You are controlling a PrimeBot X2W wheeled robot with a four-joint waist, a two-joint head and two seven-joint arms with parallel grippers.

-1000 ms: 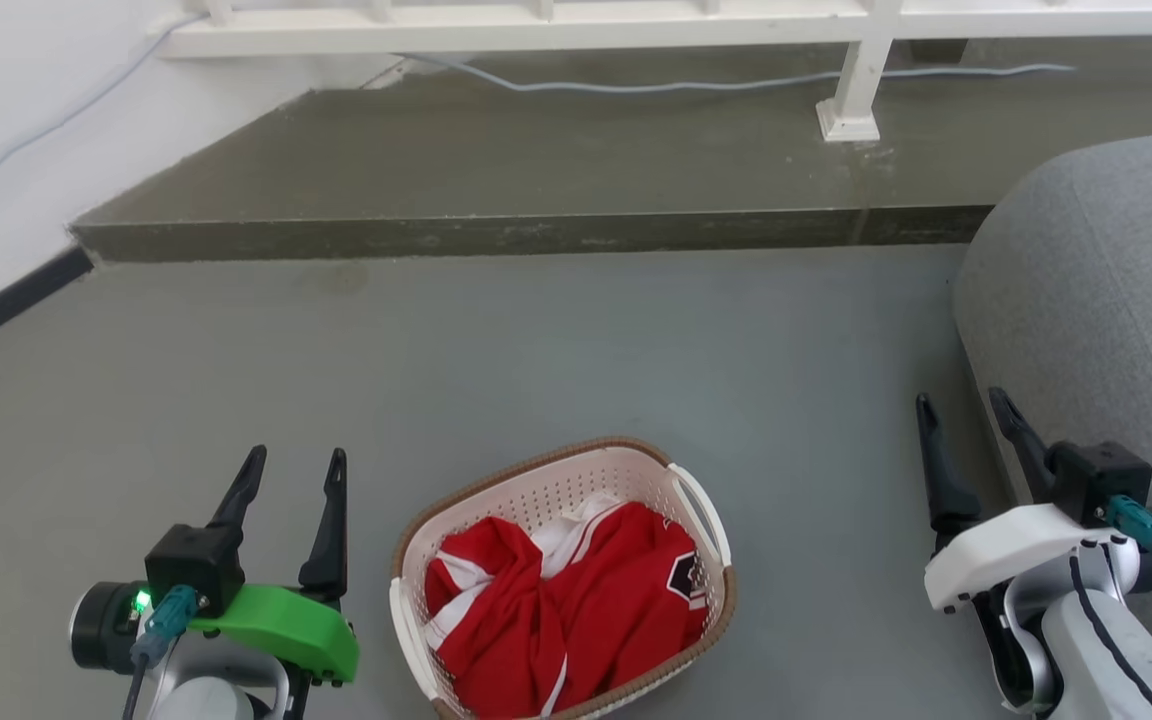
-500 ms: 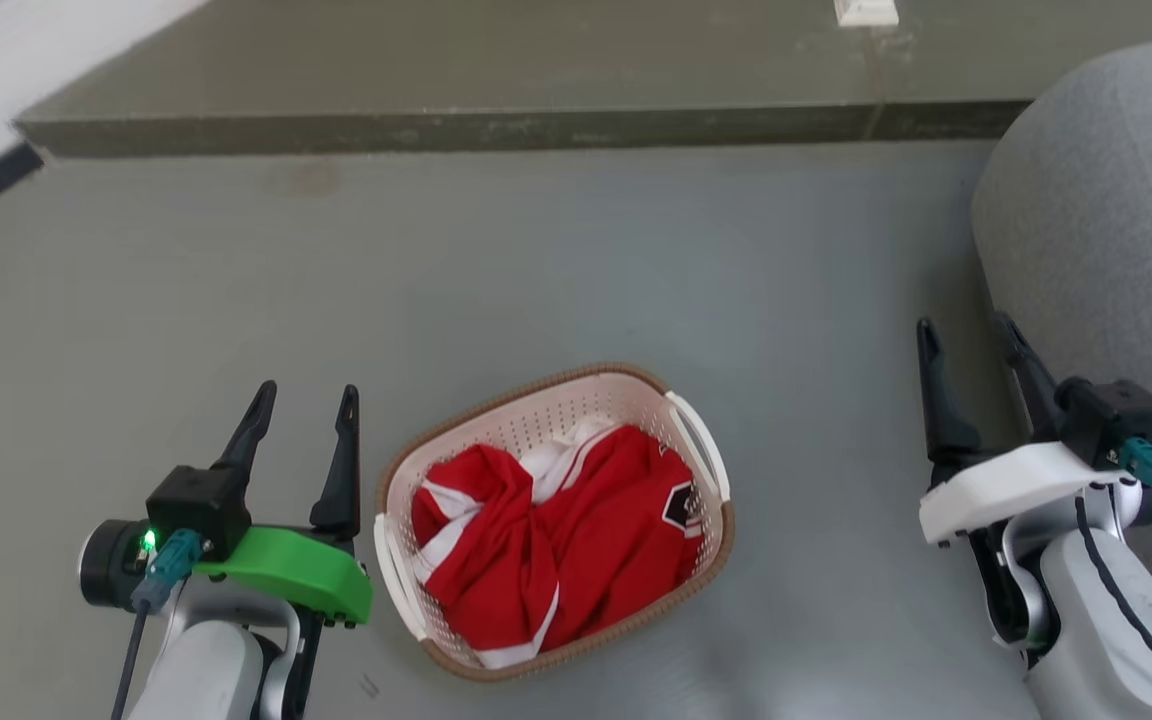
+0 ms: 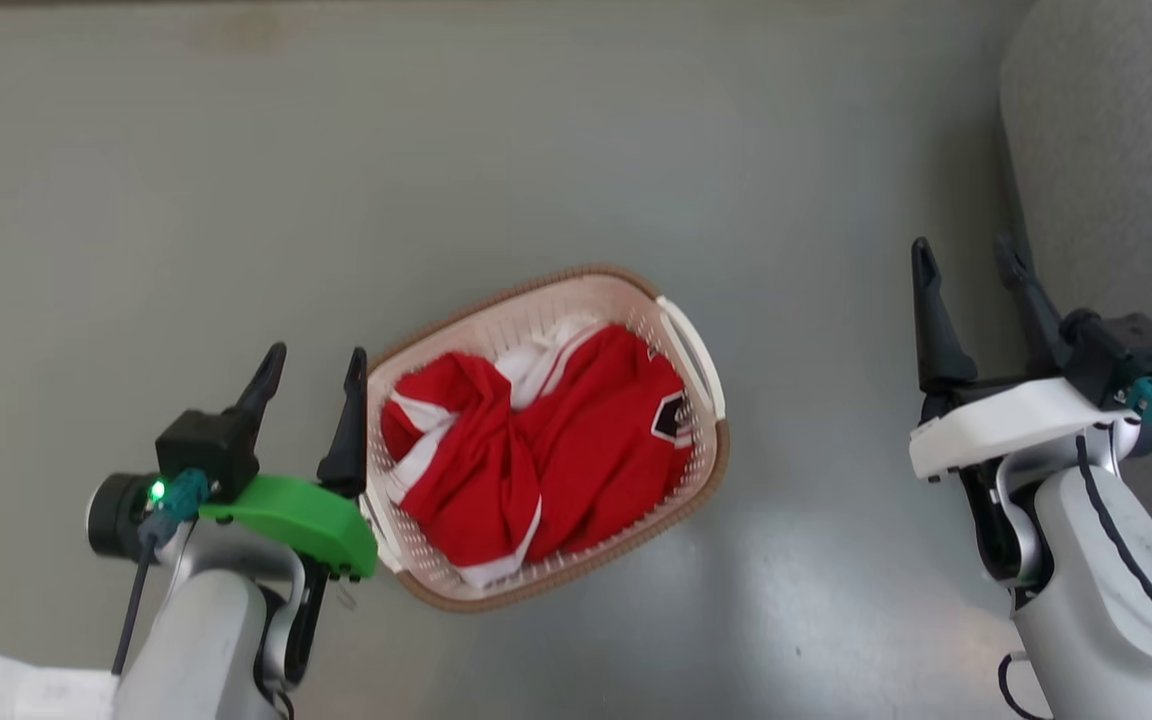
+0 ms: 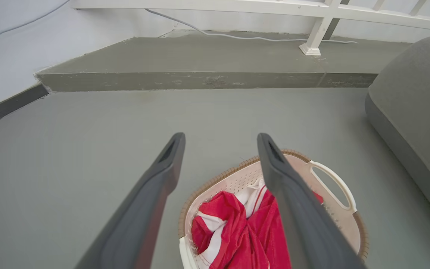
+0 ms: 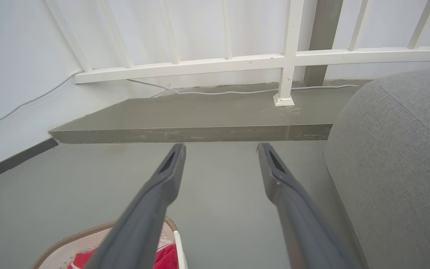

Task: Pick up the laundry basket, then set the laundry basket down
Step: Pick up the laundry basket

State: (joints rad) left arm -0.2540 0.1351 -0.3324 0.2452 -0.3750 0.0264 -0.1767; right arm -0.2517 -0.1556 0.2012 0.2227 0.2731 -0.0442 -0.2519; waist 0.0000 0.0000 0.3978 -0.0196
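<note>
- Both left hand (image 3: 317,353) and right hand (image 3: 964,246) are held open, empty.
- Head view has been tilted down: the laundry basket (image 3: 526,318) is framed between them on the floor (image 3: 636,150), unlifted.

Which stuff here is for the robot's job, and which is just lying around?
For the job: laundry basket, left gripper, right gripper, both open.
Just around: red clothes inside the basket, grey upholstered furniture, white cable, white railing.
</note>
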